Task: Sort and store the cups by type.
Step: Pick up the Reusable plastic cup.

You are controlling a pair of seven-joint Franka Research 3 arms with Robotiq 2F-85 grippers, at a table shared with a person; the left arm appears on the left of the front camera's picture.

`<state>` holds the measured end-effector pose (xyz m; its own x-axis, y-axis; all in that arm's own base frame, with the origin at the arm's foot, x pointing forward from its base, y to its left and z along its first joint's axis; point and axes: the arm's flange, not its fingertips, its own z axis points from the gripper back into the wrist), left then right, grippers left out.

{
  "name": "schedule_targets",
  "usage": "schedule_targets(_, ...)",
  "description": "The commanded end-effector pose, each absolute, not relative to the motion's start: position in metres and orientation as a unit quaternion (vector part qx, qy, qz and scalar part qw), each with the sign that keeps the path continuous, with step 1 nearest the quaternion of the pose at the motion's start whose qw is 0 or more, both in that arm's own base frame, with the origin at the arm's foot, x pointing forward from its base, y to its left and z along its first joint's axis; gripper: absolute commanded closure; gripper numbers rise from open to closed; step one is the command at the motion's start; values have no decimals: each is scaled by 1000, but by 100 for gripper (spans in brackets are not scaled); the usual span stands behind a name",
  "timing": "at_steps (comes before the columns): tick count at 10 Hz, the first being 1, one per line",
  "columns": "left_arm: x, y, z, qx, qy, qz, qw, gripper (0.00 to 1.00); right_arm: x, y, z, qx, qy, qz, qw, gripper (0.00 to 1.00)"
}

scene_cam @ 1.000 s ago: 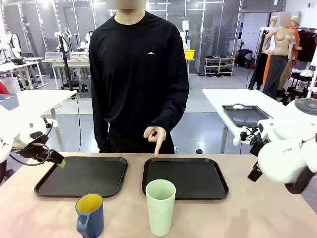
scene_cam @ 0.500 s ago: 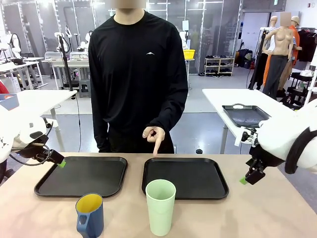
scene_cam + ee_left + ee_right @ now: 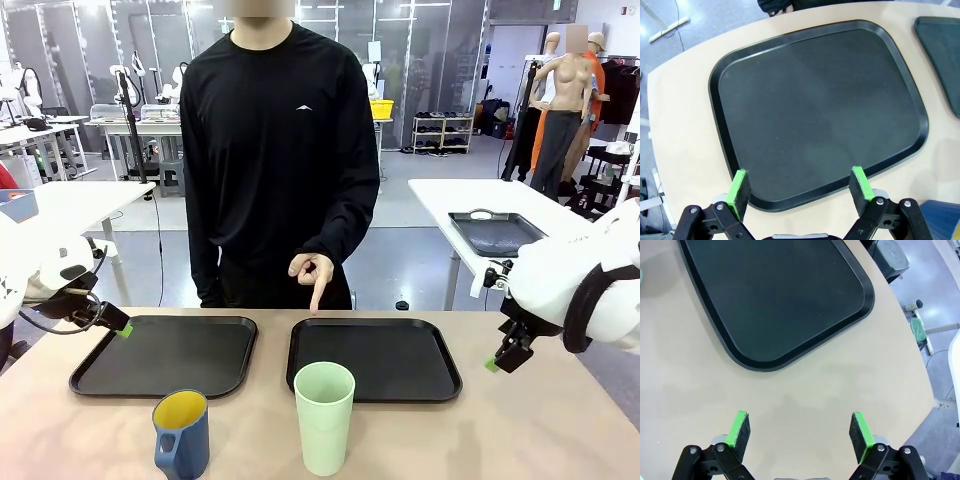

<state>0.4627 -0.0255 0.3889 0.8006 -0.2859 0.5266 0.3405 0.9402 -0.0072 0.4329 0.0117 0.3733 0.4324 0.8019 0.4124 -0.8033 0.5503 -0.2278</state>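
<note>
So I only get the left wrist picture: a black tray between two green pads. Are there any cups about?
Observer: Yes, a blue mug with a yellow inside stands on the table, on the near side of that tray.
Operator: Only that one?
Observer: A taller pale green cup stands beside it, in front of the second tray.
Operator: Is anybody there?
Observer: A person stands at the far side, one hand pointing down toward the second tray.
</note>
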Motion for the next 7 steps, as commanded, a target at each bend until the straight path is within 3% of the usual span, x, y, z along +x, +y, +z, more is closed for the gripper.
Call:
schedule_targets(1,463,-25,390,-50,-270,-166,947,0,419,7,352,7,-212,530,821,0)
schedule_targets(2,463,-25,390,-50,-270,-166,947,0,404,-1,336,-17,-177,562,808,0)
schedule_targets(3,463,-25,390,-50,-270,-166,947,0,404,-1,336,-17,-177,562,808,0)
schedule_targets(7,463,-25,390,-50,-270,-166,947,0,330,-42,294,-18,-171,613,771,0)
